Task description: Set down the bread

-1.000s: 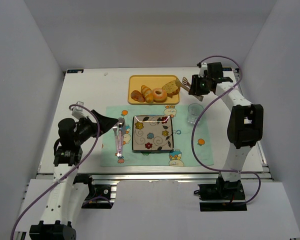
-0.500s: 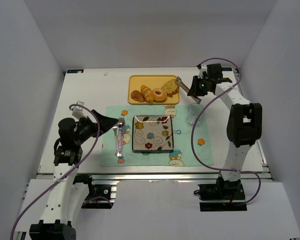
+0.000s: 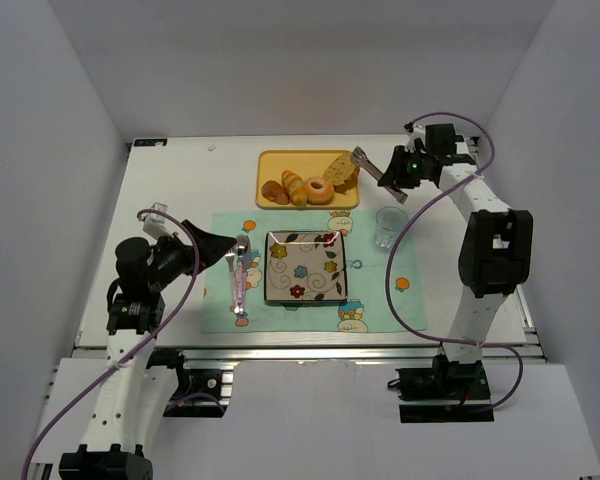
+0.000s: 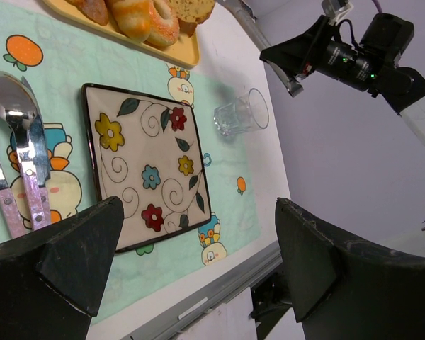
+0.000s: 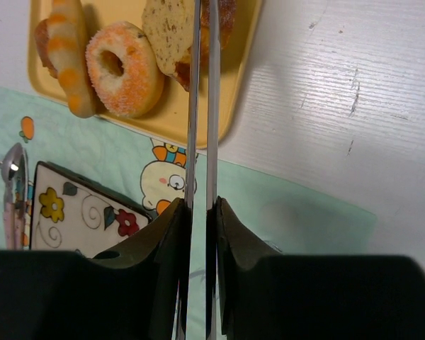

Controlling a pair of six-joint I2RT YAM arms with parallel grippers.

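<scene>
White desk (image 3: 180, 180), walled on three sides; yellow tray (image 3: 270, 160) at the far side, placemat (image 3: 380, 290) with flowered plate (image 3: 268, 267) nearer me.

Change over the last second: my right arm has drawn back and up a little. The bread (image 3: 341, 172), which lay flat at the tray's right end, now stands tipped on edge. Reads as the lift beginning; the carry to the plate is not yet begun.

Right gripper (image 5: 199, 212): clamped tight on a pair of tongs (image 5: 193, 106), blades nearly together. The blade tips reach forward to the bread, slice showing either side of them. Whether they truly pinch it, I cannot tell.

Bread is over the tray, touching or just beside the doughnut (image 5: 138, 85). Plate is well apart, back toward me.

Left gripper (image 4: 198, 241): spread wide, empty, near the plate.
</scene>
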